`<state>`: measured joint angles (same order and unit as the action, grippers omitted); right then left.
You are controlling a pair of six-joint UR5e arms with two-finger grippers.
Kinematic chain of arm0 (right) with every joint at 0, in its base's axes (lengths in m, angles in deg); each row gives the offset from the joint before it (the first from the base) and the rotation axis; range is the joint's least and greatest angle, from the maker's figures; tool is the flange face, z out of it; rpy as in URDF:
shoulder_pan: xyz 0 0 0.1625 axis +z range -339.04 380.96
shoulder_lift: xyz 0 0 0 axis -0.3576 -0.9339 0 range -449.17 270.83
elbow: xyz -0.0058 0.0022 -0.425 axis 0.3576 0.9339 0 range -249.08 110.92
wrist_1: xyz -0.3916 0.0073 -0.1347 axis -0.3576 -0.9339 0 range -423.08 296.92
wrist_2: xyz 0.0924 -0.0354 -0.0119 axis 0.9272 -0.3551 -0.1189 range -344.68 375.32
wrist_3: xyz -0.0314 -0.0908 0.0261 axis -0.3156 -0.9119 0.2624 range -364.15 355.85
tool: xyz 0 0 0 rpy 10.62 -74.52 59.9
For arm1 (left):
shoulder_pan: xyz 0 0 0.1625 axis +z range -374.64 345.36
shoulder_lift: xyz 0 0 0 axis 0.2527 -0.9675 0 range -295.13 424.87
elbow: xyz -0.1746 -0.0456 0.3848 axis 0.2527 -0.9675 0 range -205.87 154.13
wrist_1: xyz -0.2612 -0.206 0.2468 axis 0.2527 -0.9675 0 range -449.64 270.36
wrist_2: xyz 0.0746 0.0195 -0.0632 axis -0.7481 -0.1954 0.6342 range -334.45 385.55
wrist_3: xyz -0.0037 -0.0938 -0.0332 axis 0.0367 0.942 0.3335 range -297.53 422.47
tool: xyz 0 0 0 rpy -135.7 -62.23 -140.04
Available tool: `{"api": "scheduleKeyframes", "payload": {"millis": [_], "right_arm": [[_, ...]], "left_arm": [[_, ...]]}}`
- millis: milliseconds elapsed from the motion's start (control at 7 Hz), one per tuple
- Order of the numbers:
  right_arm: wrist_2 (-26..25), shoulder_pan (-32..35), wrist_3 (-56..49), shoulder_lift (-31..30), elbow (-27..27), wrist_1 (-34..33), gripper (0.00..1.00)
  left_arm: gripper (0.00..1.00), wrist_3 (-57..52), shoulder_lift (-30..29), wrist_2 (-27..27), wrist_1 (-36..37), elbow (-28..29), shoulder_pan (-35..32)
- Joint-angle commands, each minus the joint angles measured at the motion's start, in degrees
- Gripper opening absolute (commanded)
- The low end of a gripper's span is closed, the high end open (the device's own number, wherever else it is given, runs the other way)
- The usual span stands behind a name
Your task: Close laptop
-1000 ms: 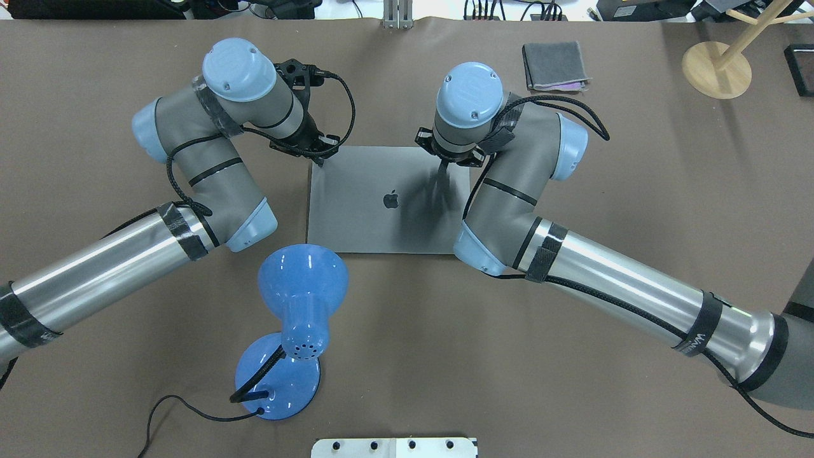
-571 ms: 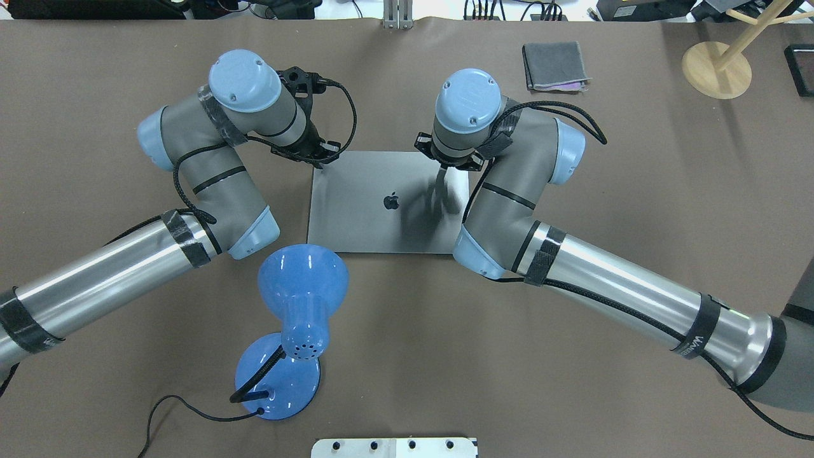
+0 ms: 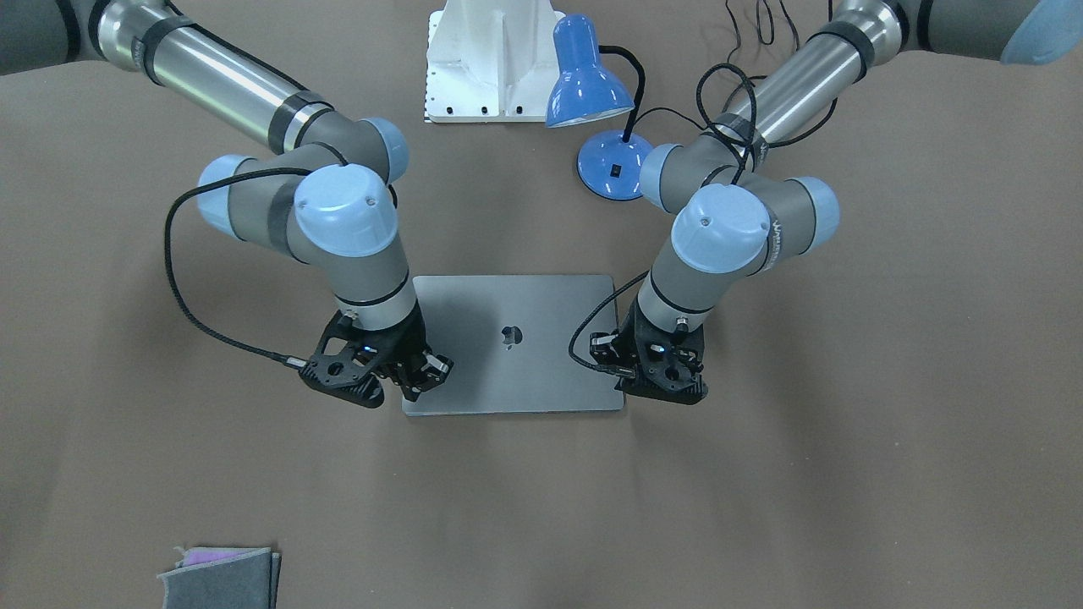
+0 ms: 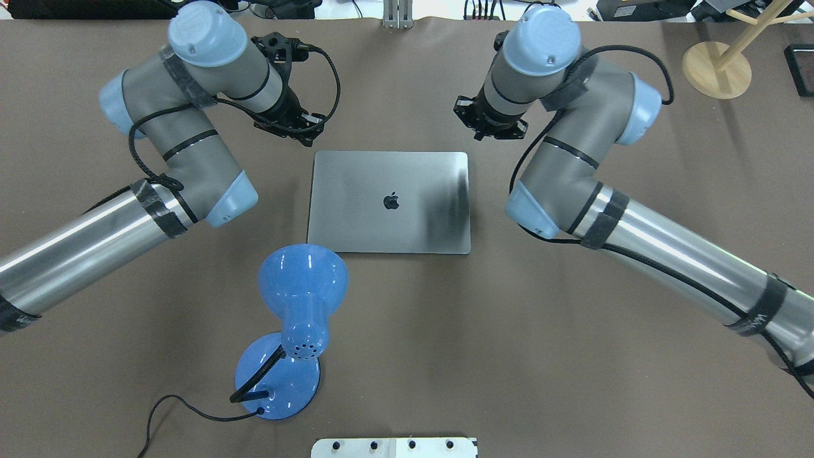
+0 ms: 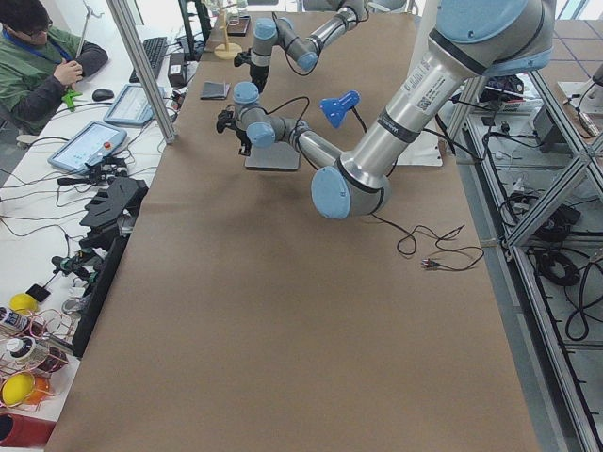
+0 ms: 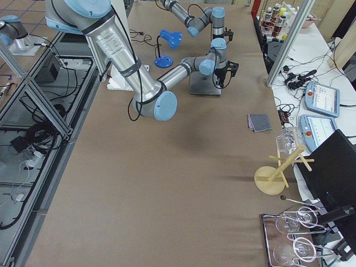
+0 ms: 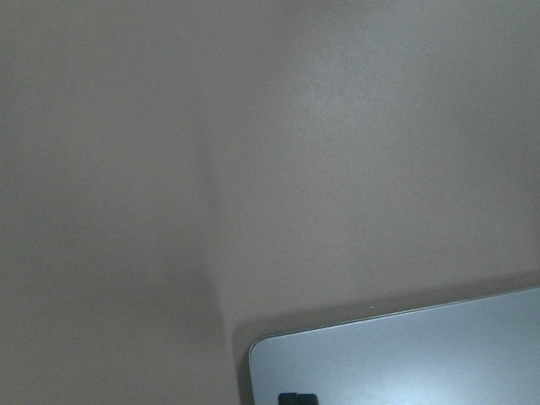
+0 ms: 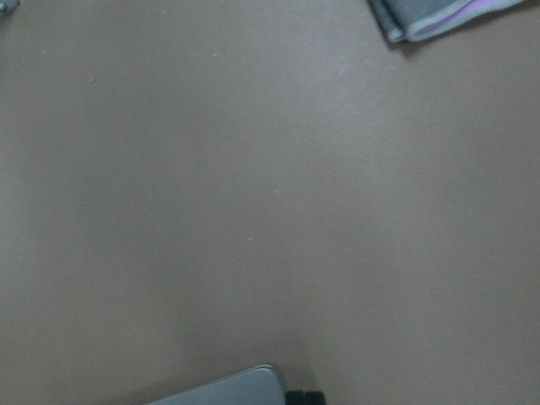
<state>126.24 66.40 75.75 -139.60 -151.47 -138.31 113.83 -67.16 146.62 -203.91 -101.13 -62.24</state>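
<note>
The left gripper [image 7: 296,398] shows in its wrist view only as a small dark stub at the bottom centre. The two tips sit pressed together with nothing between them, so I take it as closed and empty. The right gripper [image 8: 305,396] shows the same way in its own wrist view, a single dark stub with nothing in it. Each hangs over bare brown table [image 4: 407,356] just past a far corner of the laptop [image 4: 389,202], the left gripper off the far-left corner and the right gripper off the far-right one. Neither seems to touch it. The laptop lies about midway between the two ends of the bench, somewhat nearer the far, operators' edge than the robot's edge. Its lid is flat down on the base with the dark logo facing up, and no keys or screen show. A blue desk lamp [image 4: 302,286] stands between the laptop and the robot-side edge. A folded grey cloth [image 4: 554,65] lies toward the far edge on the robot's right, and a wooden stand [image 4: 717,69] sits near the far-right corner. As I judge it, the closing itself is done. At most the arms have to draw back toward the robot's edge. The side views are too small to show whether the lid is seated all along its front seam.
</note>
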Motion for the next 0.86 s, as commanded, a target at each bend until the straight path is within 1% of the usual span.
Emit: {"api": "scheduleKeyframes", "payload": {"millis": [0,143,286,429,571,714], "right_arm": [[4.4,5.2,-11.5,-10.9,-12.7,-4.5,1.0],[6.1,7.8,-18.6,-15.5,-15.9,-6.2,1.0],[8.9,12.3,-29.1,-24.2,-18.7,-5.7,1.0],[12.5,18.3,-41.3,-32.4,-20.6,-5.7,1.0],[15.4,25.5,-48.8,-38.8,-21.1,-5.6,1.0],[19.9,32.0,-58.4,-44.5,-21.1,-5.7,1.0]], "left_arm": [[0.98,-8.6,6.4,8.1,7.6,-9.4,-7.2],[0.98,-18.3,10.4,9.7,14.4,-15.0,-11.3],[0.98,-27.5,14.5,10.0,21.7,-20.8,-15.8],[0.98,-38.7,19.9,10.8,26.9,-24.9,-21.4],[0.98,-47.0,25.0,14.3,27.6,-25.1,-27.6],[0.98,-52.5,31.0,16.3,27.0,-25.1,-32.0]]}}
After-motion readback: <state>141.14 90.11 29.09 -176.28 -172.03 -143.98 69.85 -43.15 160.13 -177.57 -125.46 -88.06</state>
